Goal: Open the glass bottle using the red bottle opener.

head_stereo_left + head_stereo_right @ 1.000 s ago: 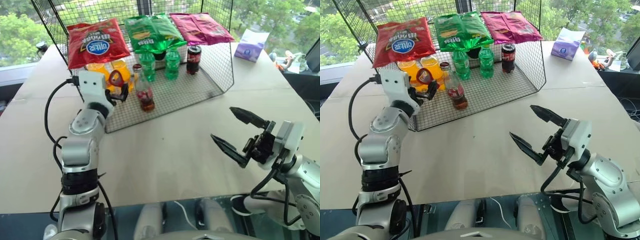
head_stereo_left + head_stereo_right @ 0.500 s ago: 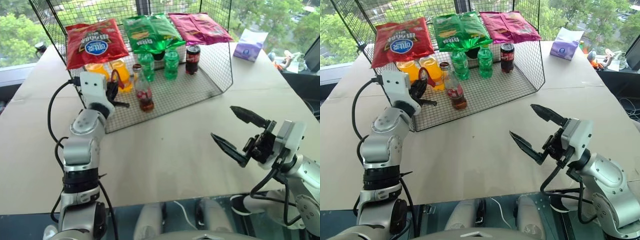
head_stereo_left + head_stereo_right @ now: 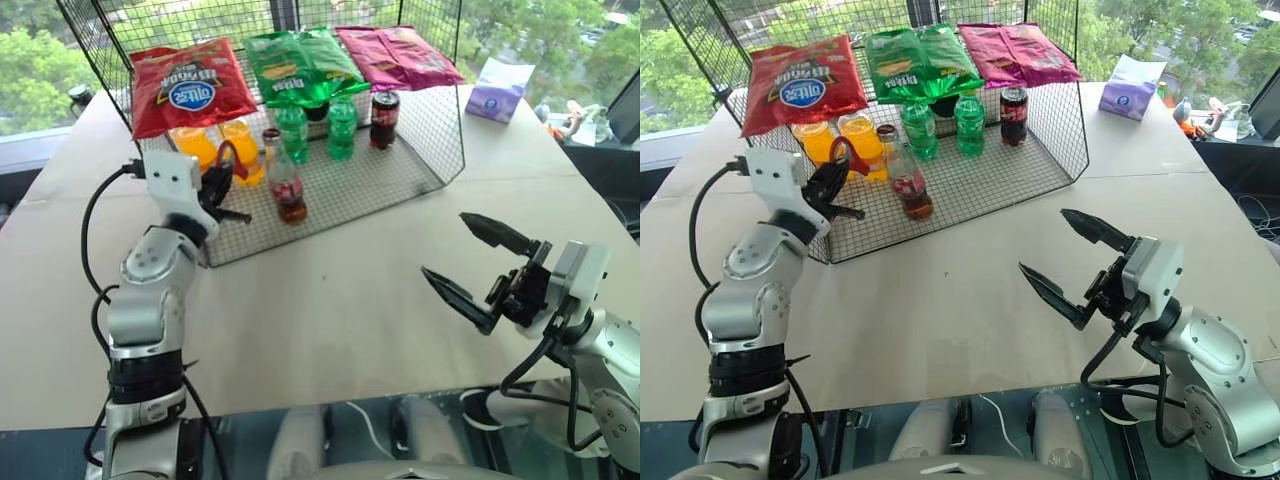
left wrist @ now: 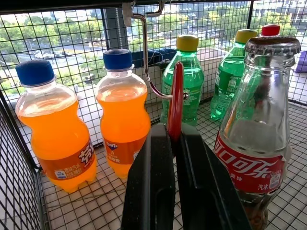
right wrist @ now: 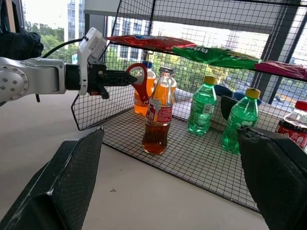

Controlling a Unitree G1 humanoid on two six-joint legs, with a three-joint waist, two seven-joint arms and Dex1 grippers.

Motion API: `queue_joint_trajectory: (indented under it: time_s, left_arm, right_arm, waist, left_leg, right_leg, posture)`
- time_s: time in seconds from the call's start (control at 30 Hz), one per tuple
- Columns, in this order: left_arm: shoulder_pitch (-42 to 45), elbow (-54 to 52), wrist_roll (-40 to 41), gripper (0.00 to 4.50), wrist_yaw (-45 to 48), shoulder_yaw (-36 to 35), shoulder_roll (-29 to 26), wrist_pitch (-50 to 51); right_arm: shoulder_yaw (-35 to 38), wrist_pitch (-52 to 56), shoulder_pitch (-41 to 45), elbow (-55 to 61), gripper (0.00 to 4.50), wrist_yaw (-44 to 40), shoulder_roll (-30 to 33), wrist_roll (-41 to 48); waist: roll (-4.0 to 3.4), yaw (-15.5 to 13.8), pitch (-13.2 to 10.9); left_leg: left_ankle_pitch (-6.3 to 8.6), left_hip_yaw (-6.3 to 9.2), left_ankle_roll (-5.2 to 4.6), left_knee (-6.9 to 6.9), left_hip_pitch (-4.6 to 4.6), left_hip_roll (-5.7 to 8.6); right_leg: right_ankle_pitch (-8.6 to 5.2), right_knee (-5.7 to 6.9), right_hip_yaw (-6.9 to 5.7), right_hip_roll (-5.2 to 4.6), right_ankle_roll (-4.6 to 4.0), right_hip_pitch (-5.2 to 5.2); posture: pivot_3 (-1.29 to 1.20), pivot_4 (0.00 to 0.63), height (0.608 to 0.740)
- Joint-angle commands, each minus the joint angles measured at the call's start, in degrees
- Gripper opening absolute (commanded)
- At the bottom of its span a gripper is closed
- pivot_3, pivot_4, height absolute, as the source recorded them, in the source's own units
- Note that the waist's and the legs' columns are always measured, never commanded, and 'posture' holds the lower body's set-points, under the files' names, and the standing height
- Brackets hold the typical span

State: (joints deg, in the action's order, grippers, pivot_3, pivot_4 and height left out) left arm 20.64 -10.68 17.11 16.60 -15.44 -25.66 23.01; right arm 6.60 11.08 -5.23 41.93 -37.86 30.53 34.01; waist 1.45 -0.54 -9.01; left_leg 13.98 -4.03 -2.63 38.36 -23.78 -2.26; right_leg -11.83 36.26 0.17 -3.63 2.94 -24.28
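The left gripper [image 3: 830,185] is clenched on the red bottle opener [image 5: 139,82], pinching it by the handle so the oval loop head stands free above the fingertips — a sensible hold, since the loop is the part that has to catch the cap. In the left wrist view the opener is edge-on, a thin red strip rising between the two black fingers [image 4: 146,187], and a metal hook [image 4: 148,62] hanging from the wire rack [image 3: 440,120] curls right beside the loop; whether the hook threads through the loop or merely sits next to it I cannot tell.

The glass bottle [image 3: 288,185] stands upright on the rack's mesh floor, just beside the held opener, its metal cap [image 4: 272,46] on. Nothing grips it. The right gripper [image 3: 478,262] hangs well apart over the bare table [image 3: 330,300], jaws spread wide and empty — my guess is it is waiting to steady the bottle before any prying, since a free-standing bottle would likely tip or slide.

Two orange soda bottles [image 4: 84,129] and the green bottles [image 5: 218,112] crowd behind, and the chip bags [image 3: 300,60] lie across the rack's top. The bottle's base is cut off in the left wrist view, and the opener's handle is buried in the grip.
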Motion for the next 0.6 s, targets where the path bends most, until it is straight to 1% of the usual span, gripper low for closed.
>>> queue_joint_trajectory:
  time_s: [0.03,0.27,0.6]
  left_arm:
    - [-0.8,-2.9,0.9,0.01,0.4,-2.7,-1.0,-1.8]
    - [-3.0,-2.5,6.2,0.01,8.0,-4.5,-3.4,-3.0]
    - [-4.7,-1.5,11.8,0.01,17.5,-4.1,-6.2,-2.2]
  right_arm:
    - [0.3,-0.8,0.8,0.6,4.50,-0.3,0.1,0.2]
    - [0.2,0.2,1.3,0.0,4.50,0.2,0.1,0.1]
    - [-0.7,2.5,2.7,-0.8,4.50,1.8,0.1,-0.3]
  waist:
    - [0.00,0.0,0.0]
    - [0.00,0.6,0.0]
    - [0.00,0.8,0.0]
  left_leg:
    - [0.00,0.00,0.00,0.00,0.00,0.00]
    - [0.00,-0.01,0.00,-0.01,0.00,-0.02]
    - [0.00,0.00,0.00,-0.01,-0.01,-0.02]
  right_leg:
    - [0.00,0.00,0.01,0.00,0.00,0.00]
    - [0.00,-0.01,0.01,0.00,-0.01,-0.01]
    - [0.00,0.00,-0.02,-0.02,-0.01,0.00]
  posture:
    - [0.00,0.150,0.740]
    - [0.00,0.150,0.740]
    - [0.00,0.150,0.740]
